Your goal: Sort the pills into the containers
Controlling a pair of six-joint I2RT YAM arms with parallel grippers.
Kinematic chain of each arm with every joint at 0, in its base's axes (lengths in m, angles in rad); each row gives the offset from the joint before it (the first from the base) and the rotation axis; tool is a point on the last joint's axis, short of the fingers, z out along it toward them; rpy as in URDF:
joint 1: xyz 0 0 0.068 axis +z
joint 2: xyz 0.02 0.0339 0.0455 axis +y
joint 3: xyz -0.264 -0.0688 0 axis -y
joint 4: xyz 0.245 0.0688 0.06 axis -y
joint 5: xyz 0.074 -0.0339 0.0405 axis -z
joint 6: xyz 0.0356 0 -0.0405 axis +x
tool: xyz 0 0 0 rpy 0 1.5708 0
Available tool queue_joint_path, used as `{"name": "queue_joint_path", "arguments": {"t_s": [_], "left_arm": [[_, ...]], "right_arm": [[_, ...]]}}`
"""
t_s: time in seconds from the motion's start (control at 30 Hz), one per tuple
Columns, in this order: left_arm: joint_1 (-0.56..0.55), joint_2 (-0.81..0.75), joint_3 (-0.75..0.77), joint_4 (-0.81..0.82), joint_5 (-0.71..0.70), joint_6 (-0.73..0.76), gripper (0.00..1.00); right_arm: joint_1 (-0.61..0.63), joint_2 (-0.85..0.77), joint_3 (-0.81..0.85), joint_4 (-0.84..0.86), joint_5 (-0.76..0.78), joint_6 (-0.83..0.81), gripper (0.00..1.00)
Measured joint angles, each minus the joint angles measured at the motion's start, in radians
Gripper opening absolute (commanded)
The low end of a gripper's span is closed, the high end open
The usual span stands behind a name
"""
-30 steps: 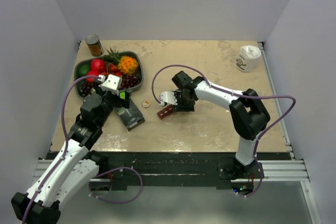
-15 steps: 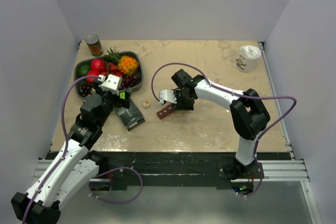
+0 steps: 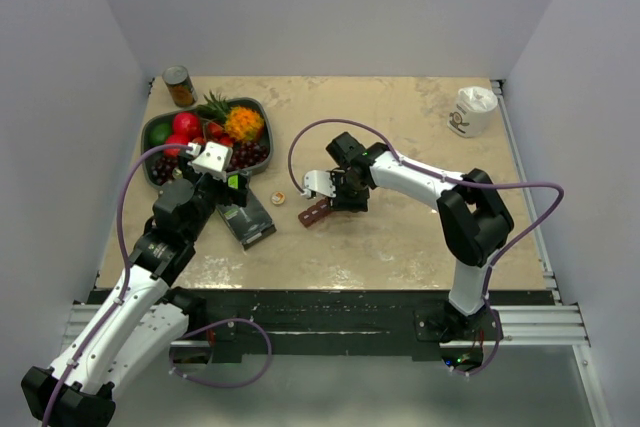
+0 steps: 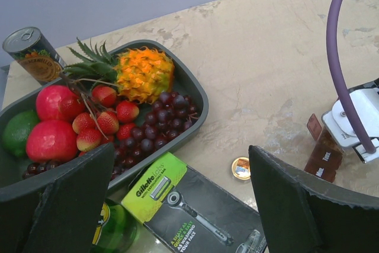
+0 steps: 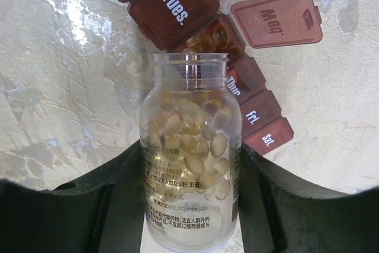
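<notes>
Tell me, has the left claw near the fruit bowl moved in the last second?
No. The left gripper stays in the same spot at the near edge of the fruit bowl, which has not moved either.

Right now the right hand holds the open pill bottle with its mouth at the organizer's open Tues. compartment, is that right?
Not quite: the right hand does hold the open pill bottle over the organizer, but the open compartment at its mouth is Wed.; Tues. is shut. The right wrist view shows it.

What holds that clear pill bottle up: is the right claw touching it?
Touching. The right wrist view shows the pill bottle wedged between the right gripper's fingers, no gap either side.
</notes>
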Motion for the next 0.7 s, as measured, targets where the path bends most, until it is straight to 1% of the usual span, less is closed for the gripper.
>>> {"name": "queue_joint_path", "arguments": {"t_s": [0.27, 0.5, 0.7], "left_arm": [[0.000, 0.000, 0.000, 0.000, 0.000, 0.000, 1.00], [0.000, 0.000, 0.000, 0.000, 0.000, 0.000, 1.00], [0.000, 0.008, 0.000, 0.001, 0.001, -0.003, 1.00]], "right_arm": [[-0.001, 0.000, 0.000, 0.004, -0.009, 0.019, 0.03], [-0.010, -0.014, -0.009, 0.017, -0.046, 0.045, 0.03], [-0.028, -0.114, -0.051, 0.057, -0.103, 0.085, 0.03]]}}
